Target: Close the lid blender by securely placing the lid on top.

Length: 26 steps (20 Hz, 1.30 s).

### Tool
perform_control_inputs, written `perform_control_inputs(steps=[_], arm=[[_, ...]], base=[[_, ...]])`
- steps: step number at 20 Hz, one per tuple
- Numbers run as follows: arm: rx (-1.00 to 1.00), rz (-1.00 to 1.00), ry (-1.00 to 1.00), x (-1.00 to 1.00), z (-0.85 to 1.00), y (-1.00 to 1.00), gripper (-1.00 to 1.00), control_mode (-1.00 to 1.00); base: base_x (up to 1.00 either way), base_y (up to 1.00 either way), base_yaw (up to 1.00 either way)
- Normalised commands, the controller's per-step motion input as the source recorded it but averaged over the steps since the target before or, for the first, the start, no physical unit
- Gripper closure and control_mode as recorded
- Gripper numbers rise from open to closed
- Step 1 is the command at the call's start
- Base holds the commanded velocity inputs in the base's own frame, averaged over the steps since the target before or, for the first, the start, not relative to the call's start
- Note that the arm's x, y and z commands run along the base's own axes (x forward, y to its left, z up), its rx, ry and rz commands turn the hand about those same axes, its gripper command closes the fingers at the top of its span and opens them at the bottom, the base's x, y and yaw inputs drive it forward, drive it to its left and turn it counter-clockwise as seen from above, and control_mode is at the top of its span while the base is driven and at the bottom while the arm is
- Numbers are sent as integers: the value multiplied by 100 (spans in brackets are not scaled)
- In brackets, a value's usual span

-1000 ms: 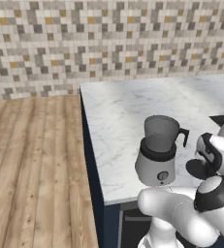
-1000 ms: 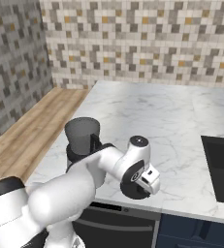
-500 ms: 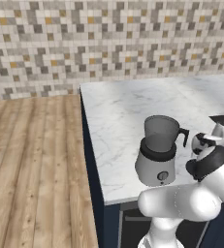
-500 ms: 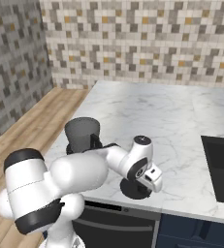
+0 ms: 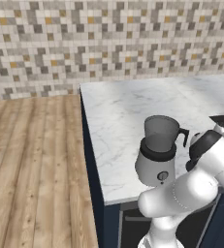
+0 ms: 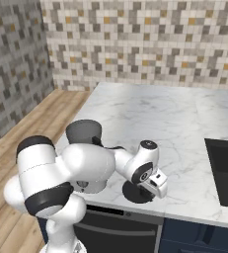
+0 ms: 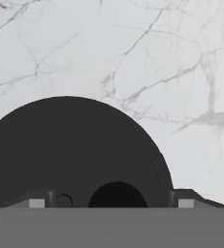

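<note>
One wooden floor (image 5: 31,169) fills the left of the left base view, and right of it the white marble counter (image 5: 118,111) runs toward the mosaic-tiled wall (image 5: 108,38) along the top. Near the counter's front edge, right of centre in that view, stands the blender (image 5: 158,152), its translucent grey jar open at the top and its black handle pointing right. In the right base view the blender (image 6: 83,133) sits left of centre, partly behind the white arm. Just right of it, at lower centre, the lid (image 6: 135,193) lies flat on the counter near the front edge, with the gripper (image 6: 152,187) directly over it, pointing down. In the hand view the lid (image 7: 70,150) spreads as a black disc across the lower left and centre, its knob (image 7: 117,194) at the bottom between the finger tips (image 7: 179,199), which stand apart either side of it; whether they touch it I cannot tell.
</note>
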Motion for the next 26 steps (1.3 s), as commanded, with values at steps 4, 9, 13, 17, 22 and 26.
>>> perform_control_inputs(steps=[4,9,13,17,22,26], arm=[[0,0,0,-1,-11,15,100,-100],[0,0,-5,-15,6,0,100,-100],[0,0,-19,-26,60,0,100,-100],[0,0,-20,-17,88,4,100,-100],[0,0,-8,-1,99,4,100,-100],[0,0,-7,0,98,0,100,-100]], base=[[0,0,0],[0,0,0],[0,0,0],[0,0,0],[0,0,0],[0,0,0]])
